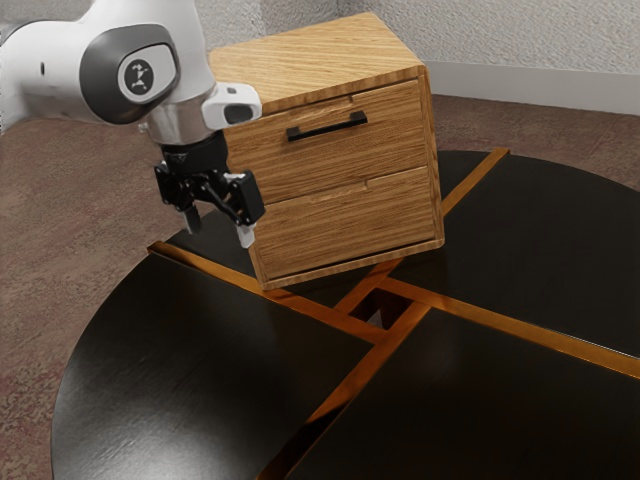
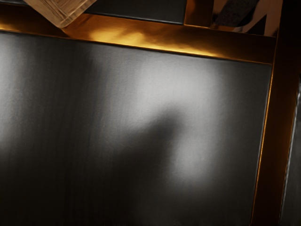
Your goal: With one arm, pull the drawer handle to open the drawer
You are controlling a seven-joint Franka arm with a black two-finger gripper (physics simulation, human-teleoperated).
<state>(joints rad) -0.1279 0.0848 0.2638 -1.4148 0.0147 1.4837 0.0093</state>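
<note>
While the pincer [image 1: 217,230] hangs apart from it, drawer handle [image 1: 327,125]: black bar on the upper drawer [image 1: 380,150], whose front is flush with the cabinet [image 1: 310,55].
Cabinet: wooden, on the counter [image 1: 200,380], toward its 12 o'clock edge.
Pincer: released, empty, at the cabinet's 9 o'clock in the exterior view.
Counter: black, round, orange-banded.

The cabinet [image 1: 330,60] is honey-brown wood with a streaked grain, and its drawer handle [image 1: 327,125] is plain black. The round table [image 1: 200,380] is matt black, crossed by glossy amber-orange strips [image 1: 500,325]. The arm [image 1: 60,70] is white with a grey joint cap, the gripper [image 1: 218,228] black tipped with white, and the floor [image 1: 60,230] a mottled brown.
</note>
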